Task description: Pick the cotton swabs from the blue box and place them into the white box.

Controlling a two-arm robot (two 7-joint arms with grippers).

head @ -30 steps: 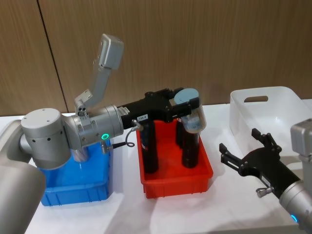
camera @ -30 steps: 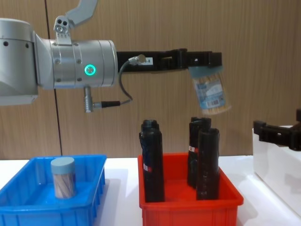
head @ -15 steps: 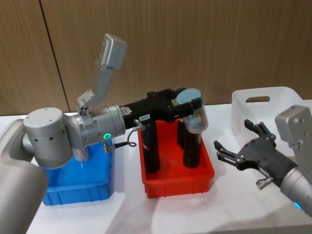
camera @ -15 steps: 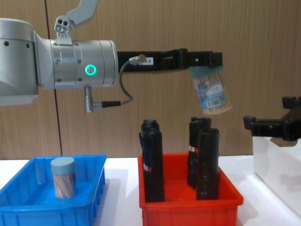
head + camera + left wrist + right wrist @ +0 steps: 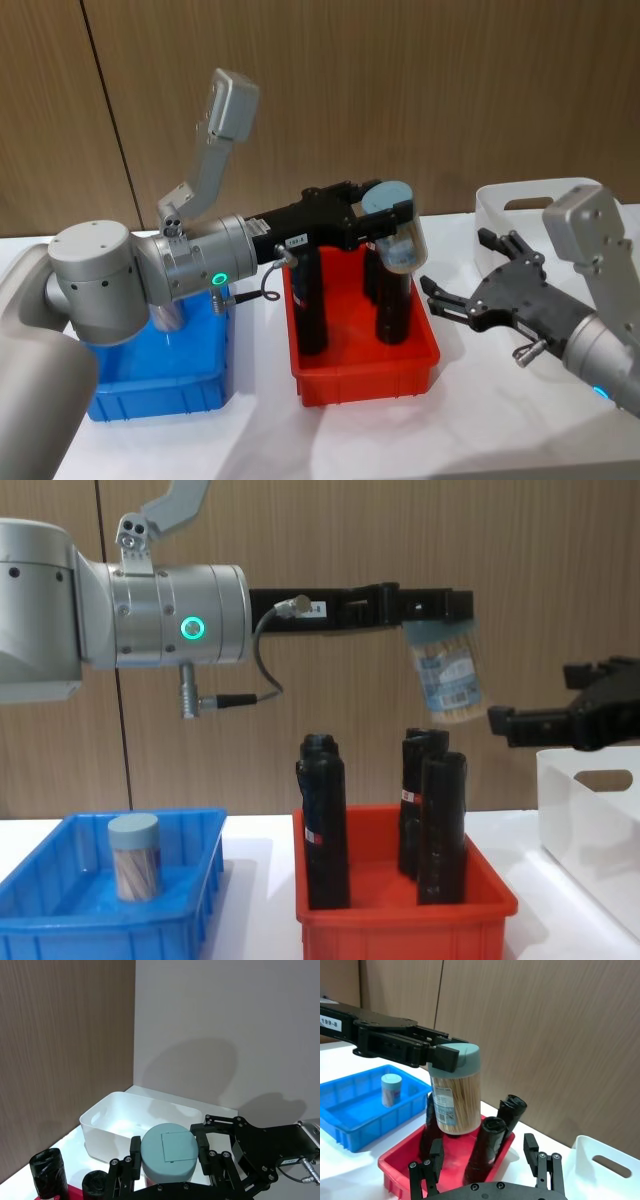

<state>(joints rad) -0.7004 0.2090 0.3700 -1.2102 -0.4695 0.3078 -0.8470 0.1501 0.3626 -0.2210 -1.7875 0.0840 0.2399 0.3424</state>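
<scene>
My left gripper is shut on the lid end of a cotton swabs jar, which hangs tilted in the air above the red bin. The chest view shows that jar above the black cylinders. A second swab jar stands upright in the blue box at the left. My right gripper is open and raised, just right of the held jar and apart from it. The white box stands at the far right, behind the right arm.
Three tall black cylinders stand upright in the red bin between the blue box and the white box. A wooden wall closes the back. Bare white tabletop lies in front of the bins.
My right gripper has risen and moved left from beside the white box toward the held jar. The left arm and its jar have stayed still.
</scene>
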